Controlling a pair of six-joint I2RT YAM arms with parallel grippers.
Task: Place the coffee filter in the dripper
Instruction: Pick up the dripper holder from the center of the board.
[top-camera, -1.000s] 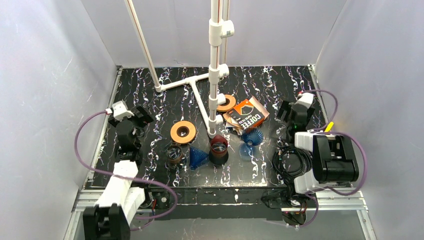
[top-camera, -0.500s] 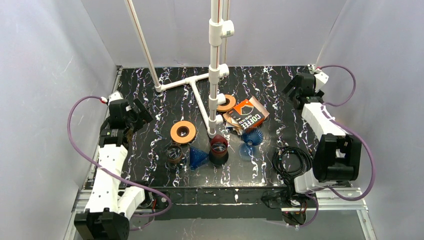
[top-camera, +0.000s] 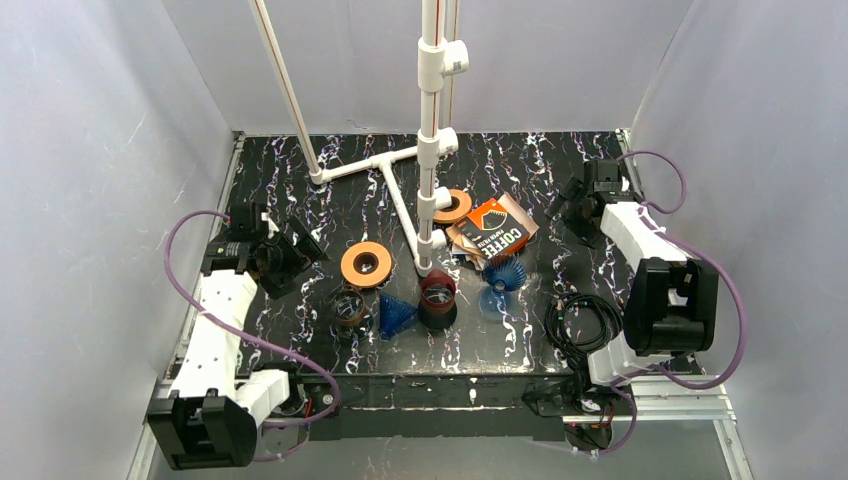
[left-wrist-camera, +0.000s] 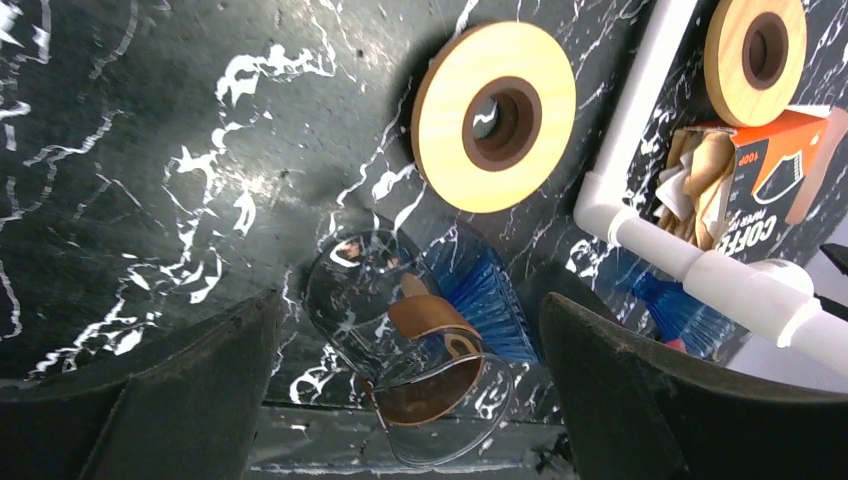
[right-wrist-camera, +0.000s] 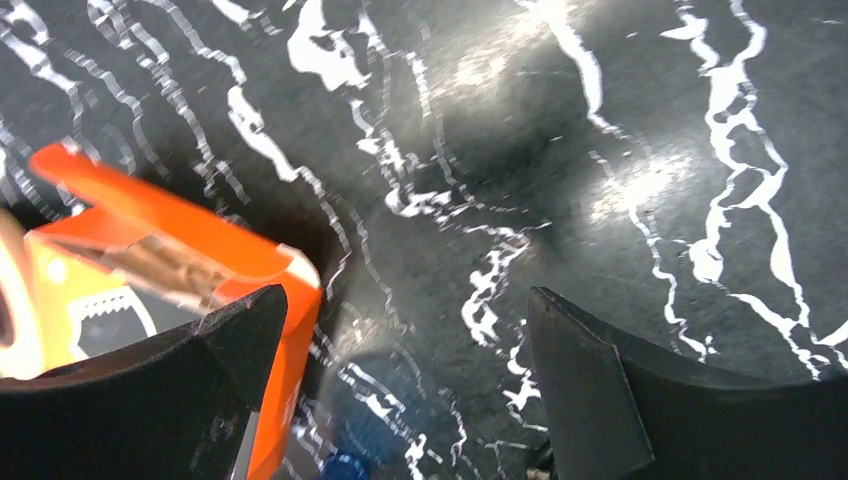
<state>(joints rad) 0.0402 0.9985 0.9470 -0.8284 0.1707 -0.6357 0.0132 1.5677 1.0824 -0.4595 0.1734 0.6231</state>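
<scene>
Not started: left tool (top-camera: 287, 256) and right tool (top-camera: 576, 205) both wide open and empty, coffee filter (left-wrist-camera: 697, 185) stack apparently sitting in the orange box (top-camera: 495, 232), glass dripper (left-wrist-camera: 345, 300) bare; pick and placement both left.

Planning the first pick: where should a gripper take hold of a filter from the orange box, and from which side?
Probably the brown filters fanning out of the box at its open end. Come from above: the box lies flat and the white pipe sits close beside that opening, crowding a sideways approach.
</scene>
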